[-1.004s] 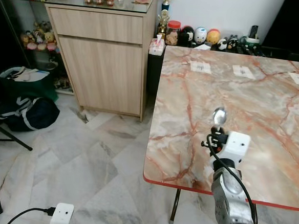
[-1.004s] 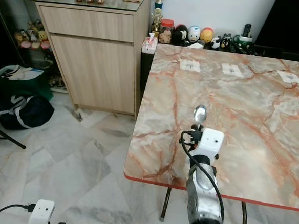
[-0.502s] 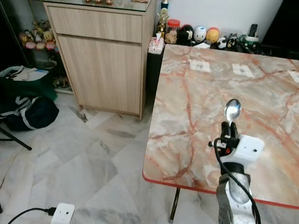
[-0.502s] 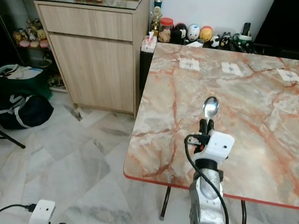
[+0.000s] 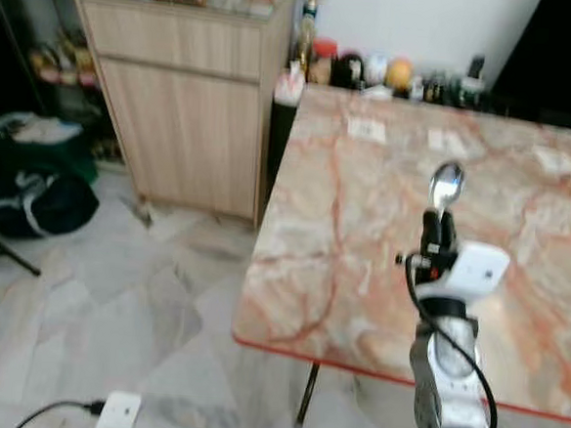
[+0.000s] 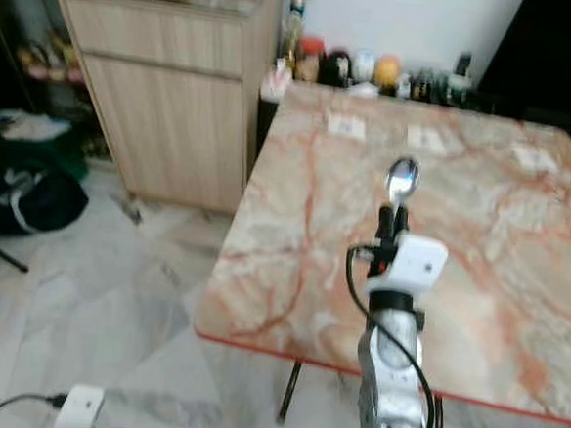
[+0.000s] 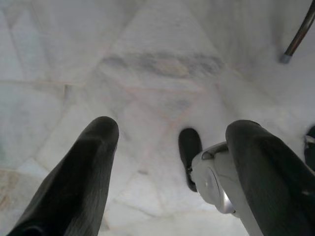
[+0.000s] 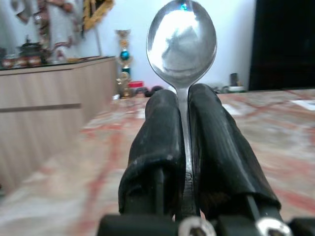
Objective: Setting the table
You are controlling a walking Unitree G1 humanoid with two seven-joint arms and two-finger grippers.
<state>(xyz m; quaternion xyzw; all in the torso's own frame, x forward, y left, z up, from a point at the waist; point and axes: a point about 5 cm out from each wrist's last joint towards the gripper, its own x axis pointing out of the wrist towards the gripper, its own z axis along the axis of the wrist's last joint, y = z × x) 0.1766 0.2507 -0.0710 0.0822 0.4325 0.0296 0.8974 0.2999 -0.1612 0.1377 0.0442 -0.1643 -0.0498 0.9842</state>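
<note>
Right gripper [image 5: 435, 229] moved up and sideways; fingers clamp steel spoon [image 5: 446, 186], bowl up, over marble table [image 5: 343, 228]. Left gripper [image 7: 167, 147] spread apart.

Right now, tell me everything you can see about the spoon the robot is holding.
The shiny silver metal spoon has a smooth oval bowl that mirrors the room, and a thin stem. It stands upright, bowl uppermost. The right end effector is shut on the stem, its two black fingers pressing it from both sides and hiding the rest of the handle. Nothing else touches it. In the eye views it is held in the air above the pinkish marble-patterned table with the red rim.
</note>
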